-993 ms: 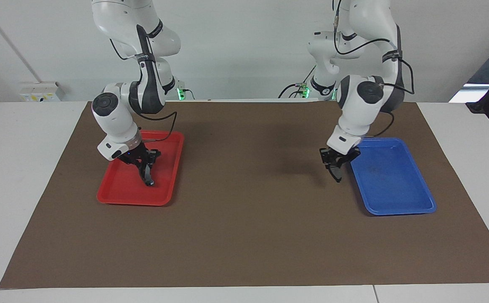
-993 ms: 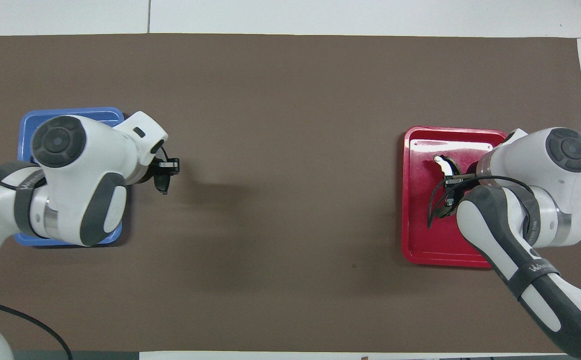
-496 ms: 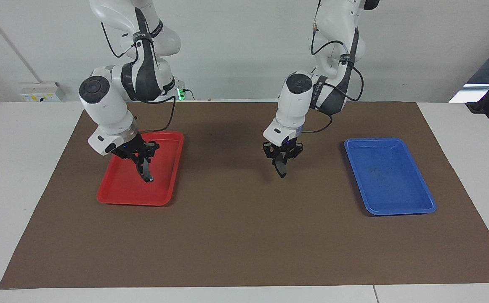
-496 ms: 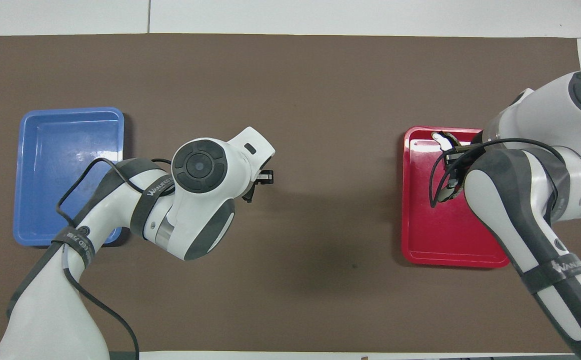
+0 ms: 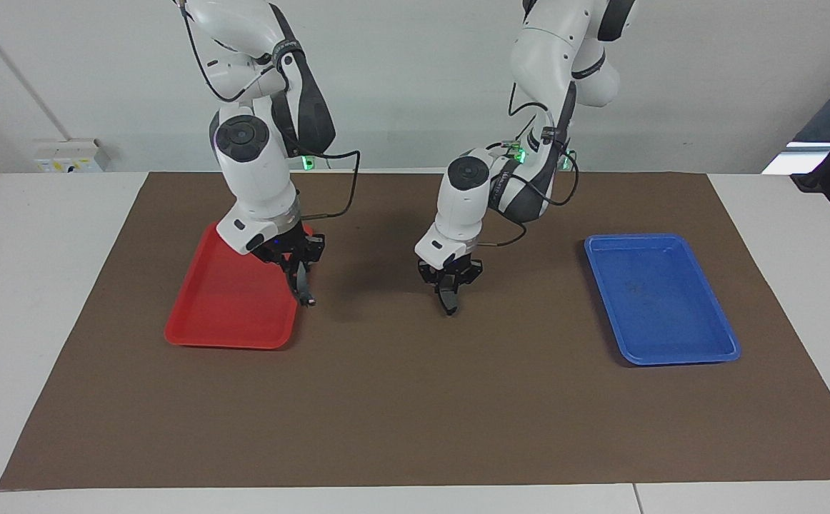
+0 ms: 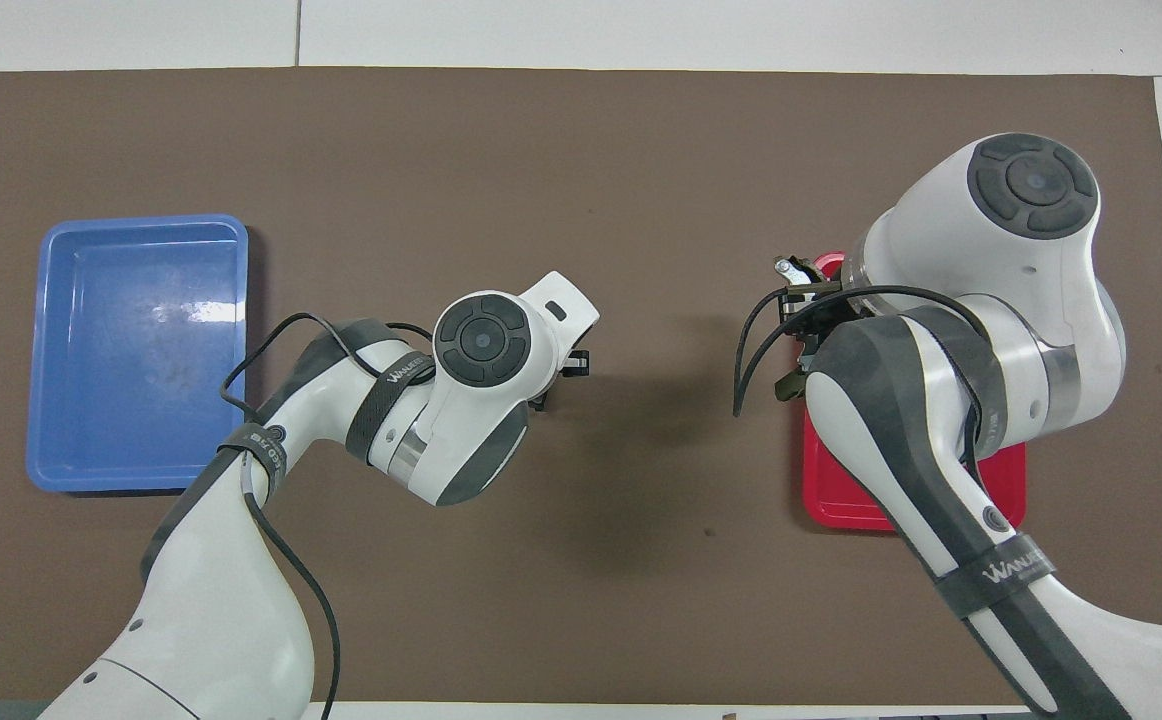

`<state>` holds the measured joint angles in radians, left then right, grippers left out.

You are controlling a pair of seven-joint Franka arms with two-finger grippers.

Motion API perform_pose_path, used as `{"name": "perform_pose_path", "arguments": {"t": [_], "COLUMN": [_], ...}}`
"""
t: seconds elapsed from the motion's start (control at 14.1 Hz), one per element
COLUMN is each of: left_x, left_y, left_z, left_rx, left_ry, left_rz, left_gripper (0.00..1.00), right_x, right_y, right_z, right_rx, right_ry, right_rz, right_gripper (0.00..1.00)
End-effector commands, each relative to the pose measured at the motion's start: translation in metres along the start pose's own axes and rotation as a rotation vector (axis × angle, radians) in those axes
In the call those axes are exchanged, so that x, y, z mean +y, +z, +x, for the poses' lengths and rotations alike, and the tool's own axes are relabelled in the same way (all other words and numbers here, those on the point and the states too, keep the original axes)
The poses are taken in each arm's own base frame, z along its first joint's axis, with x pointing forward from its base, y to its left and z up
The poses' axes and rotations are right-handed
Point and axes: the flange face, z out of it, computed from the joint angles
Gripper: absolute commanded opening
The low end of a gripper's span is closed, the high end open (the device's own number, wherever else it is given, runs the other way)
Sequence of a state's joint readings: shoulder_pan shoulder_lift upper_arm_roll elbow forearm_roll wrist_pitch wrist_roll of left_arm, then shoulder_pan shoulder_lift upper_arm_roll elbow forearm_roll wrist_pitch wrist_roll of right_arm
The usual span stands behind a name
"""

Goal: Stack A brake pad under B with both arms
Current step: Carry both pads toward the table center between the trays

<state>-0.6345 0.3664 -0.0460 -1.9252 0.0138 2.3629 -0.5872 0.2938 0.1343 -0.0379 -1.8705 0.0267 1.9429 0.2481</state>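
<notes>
The brown mat covers most of the white worktop, and its whole middle and the long strip along the edge away from the robots lie bare, so there is lots of room there.

The red tray sits toward the right arm's end of the worktop, and the blue tray sits toward the left arm's end. Both trays have nothing in them.

The right tool hangs in the air over the edge of the red tray that faces the middle of the mat. It is clenched on B, the long thin curved pad, which hangs down from it with a pale tip at the bottom. From above, the pale end of that pad pokes out just past the tray's corner.

The left tool hangs over the bare middle of the mat, well apart from the blue tray. It is clenched on the A brake pad, the short dark one, which points down and does not touch the mat.

The two tools are near each other, with a gap of bare mat between them.
</notes>
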Motion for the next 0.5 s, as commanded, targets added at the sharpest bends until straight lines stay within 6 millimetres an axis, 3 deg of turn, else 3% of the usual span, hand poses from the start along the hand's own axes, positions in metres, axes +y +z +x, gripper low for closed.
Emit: {"name": "perform_pose_path", "arguments": {"t": [0.0, 0.07, 0.21, 0.28, 0.43], "left_x": [0.000, -0.002, -0.006, -0.008, -0.016], "left_y": [0.006, 0.007, 0.006, 0.006, -0.004], "left_z": [0.002, 0.002, 0.005, 0.006, 0.012], "left_rx": [0.012, 0.015, 0.014, 0.017, 0.023], "left_ry": [-0.002, -0.005, -0.012, -0.013, -0.023], "left_rz": [0.009, 0.007, 0.010, 0.009, 0.009], "left_gripper": [0.26, 0.34, 0.82, 0.98, 1.00], "right_x": [0.005, 0.003, -0.004, -0.004, -0.006], "right_y": [-0.008, -0.005, -0.003, -0.003, -0.003], "right_z": [0.006, 0.006, 0.004, 0.004, 0.004], "right_rx": [0.002, -0.002, -0.005, -0.004, -0.004], "right_ry": [0.024, 0.021, 0.009, 0.009, 0.006], "right_rz": [0.026, 0.024, 0.023, 0.023, 0.024], "right_gripper": [0.00, 0.00, 0.00, 0.00, 0.00]}}
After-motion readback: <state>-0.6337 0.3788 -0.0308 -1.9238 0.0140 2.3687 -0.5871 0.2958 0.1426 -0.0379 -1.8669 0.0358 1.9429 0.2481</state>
